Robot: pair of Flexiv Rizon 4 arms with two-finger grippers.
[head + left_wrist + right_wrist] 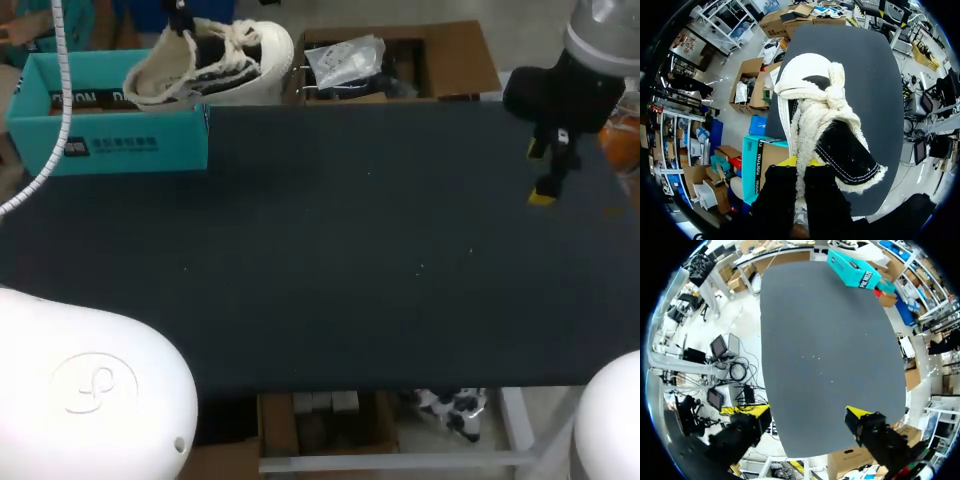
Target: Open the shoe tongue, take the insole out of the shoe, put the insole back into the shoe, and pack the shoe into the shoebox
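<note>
Shoe (215,60) held above teal shoebox (110,130), far left of table (350,260).
Left gripper (801,162) clamped on heel end of shoe; right gripper (548,170) spread wide, holding nothing, over right side of table.

Shoebox (100,130) at the far left corner of the desk (350,260), shoe (215,60) up over the shoebox's right end, gripped in the left tool (800,162), right tool (546,172) above the desk's far right side, well apart from the shoe

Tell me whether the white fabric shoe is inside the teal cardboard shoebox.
Out: the white fabric shoe hangs in the left end effector above the teal cardboard shoebox.
</note>
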